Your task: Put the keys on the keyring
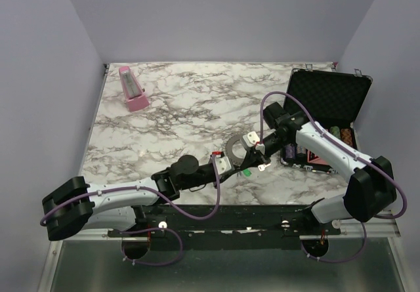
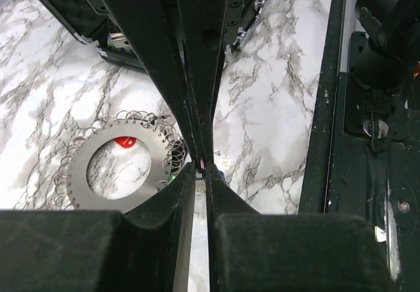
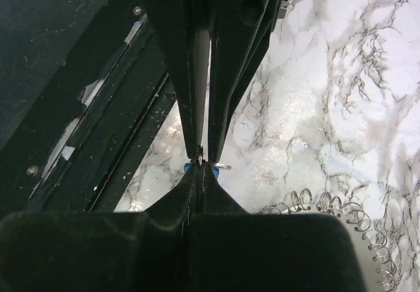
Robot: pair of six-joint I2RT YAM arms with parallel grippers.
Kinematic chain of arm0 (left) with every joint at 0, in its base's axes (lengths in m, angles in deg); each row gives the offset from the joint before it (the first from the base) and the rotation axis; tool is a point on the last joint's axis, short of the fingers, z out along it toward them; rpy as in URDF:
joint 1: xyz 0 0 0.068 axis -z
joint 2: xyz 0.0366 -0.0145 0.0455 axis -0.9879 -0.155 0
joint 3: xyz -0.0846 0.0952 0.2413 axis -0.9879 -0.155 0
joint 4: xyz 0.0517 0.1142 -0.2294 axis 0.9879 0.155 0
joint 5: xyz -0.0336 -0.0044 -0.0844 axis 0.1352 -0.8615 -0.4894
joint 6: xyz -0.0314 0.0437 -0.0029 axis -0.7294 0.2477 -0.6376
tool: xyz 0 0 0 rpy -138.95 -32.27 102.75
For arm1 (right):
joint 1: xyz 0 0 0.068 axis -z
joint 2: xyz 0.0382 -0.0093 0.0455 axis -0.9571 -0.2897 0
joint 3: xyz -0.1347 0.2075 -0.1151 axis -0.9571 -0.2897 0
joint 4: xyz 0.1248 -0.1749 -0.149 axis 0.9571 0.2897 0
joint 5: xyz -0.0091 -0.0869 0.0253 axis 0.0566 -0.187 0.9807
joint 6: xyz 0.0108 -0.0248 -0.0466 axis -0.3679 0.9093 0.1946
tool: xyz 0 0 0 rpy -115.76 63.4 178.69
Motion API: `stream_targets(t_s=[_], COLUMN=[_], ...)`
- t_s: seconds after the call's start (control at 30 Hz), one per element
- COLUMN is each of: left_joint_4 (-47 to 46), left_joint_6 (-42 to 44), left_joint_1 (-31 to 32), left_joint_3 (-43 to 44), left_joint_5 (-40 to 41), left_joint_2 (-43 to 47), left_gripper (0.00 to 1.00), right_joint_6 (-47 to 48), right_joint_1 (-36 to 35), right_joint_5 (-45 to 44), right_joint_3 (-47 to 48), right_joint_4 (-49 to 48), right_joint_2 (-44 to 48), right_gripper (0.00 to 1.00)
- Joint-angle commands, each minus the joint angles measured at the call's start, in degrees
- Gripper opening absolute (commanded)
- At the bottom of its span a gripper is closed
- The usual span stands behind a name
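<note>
One red key (image 2: 125, 142) within keyring (image 2: 125, 201), left wrist view

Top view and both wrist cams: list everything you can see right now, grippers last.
keyring: one, grey, toothed rim hung with small wire loops, flat on the marble beside the left fingertips
red key: one, red head, showing through the keyring's hole
green key: one, green head, on the marble below the two grippers
case: one, black, open, far right of the table
chips: count unclear, mixed colours, inside the case
pink object: one, pink, far left corner
table: one, white and grey marble
left gripper: black, shut, next to the keyring
right gripper: black, shut, a small wire ring beside its tips
</note>
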Motion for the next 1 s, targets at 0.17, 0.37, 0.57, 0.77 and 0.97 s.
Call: stream_targets(t_s=[0.17,0.37,0.57,0.77,0.97], left_joint_4=[6.22,-3.23,-28.45,-41.84,-48.61], left_joint_6=[1.59,-2.61,-9.39,-12.47,-14.49], left_joint_1=[0.57,0.66,0.66,0.57,0.66], left_joint_3=[3.18,-2.87,-14.21,-16.86,-16.77], left_joint_5=[2.10,5.00,5.97,4.74,4.12], left_joint_2=[-1.17,2.95,6.39,1.83,-2.66], left_gripper=[0.00,0.00,0.00,0.00,0.00], right_joint_6=[-0.70,-3.76,-8.16,-18.43,-26.27], right_joint_1=[-0.52,-0.43,0.27,0.44,0.36], right_joint_5=[0.57,2.67,8.47,14.80,14.63], right_joint_3=[-0.89,-1.42,-2.12,-4.23,-5.64], right_joint_4=[-0.31,-1.45,-2.94,-11.45,-17.62], right_joint_2=[1.62,2.85,3.91,4.00,4.96], right_gripper=[0.03,0.30,0.37,0.37,0.37])
